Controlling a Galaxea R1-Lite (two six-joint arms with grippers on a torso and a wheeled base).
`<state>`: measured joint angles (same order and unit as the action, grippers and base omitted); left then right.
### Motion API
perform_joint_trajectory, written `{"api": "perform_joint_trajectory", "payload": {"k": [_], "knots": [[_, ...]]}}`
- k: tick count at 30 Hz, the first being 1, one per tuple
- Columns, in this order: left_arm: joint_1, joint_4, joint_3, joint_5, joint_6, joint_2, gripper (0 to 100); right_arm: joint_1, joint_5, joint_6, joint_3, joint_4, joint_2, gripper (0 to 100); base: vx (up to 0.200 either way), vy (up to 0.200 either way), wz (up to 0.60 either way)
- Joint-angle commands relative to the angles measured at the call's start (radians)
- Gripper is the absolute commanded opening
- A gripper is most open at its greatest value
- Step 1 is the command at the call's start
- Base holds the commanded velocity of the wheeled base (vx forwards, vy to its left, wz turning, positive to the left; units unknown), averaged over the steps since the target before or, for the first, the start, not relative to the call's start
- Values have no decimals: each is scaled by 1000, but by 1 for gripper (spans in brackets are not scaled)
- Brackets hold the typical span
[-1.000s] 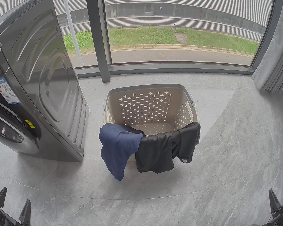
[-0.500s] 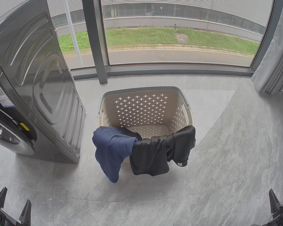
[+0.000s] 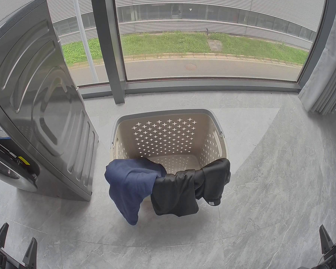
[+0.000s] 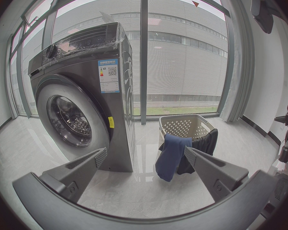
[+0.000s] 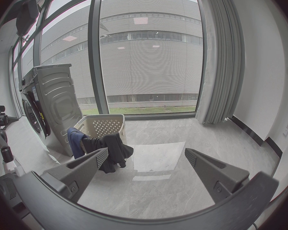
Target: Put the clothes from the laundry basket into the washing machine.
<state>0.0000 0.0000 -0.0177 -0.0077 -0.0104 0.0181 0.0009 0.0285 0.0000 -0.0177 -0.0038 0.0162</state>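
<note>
Clothes: blue garment (image 3: pixel 128 185) hangs over the near rim of the laundry basket (image 3: pixel 168 131) at its left corner, most of it down the outside wall toward the floor (image 3: pixel 272 191). Black garment (image 3: pixel 186 191) is draped over the same rim just beside it, touching the blue one and running to the right corner, part inside and part outside.

Basket is beige with star holes and a grey rim. It stands upright on the floor, just beside the washing machine's side panel.

Washing machine (image 3: pixel 37 105) is to the left of the basket. Its round door (image 4: pixel 70 118) faces away from the basket, toward my left side. I can't tell if the door is latched.

My left claw (image 3: pixel 18 235) sits low at the near left. Its fingers point forward and are spread wide with nothing between them. It is well apart from the basket, and the washer front is ahead of it.

My right claw (image 3: pixel 332 222) sits low at the near right in the same pose, with fingers wide apart and nothing held. It is well apart from the clothes.

Behind the basket is a big window (image 3: pixel 212 30), and a grey curtain (image 3: pixel 324 75) hangs at the far right.
</note>
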Motion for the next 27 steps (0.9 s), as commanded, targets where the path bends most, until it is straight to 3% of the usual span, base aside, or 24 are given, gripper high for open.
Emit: {"api": "perform_joint_trajectory", "payload": {"k": [1, 19, 27], "knots": [[0, 0, 18, 0, -2, -18, 100, 1, 1, 0, 18, -1, -16, 100, 0, 0, 0], [0, 0, 18, 0, -3, -18, 100, 1, 1, 0, 18, -1, -16, 100, 167, 0, 0], [0, 0, 18, 0, -2, -18, 100, 1, 1, 0, 18, -1, -16, 100, 0, 0, 0]]}}
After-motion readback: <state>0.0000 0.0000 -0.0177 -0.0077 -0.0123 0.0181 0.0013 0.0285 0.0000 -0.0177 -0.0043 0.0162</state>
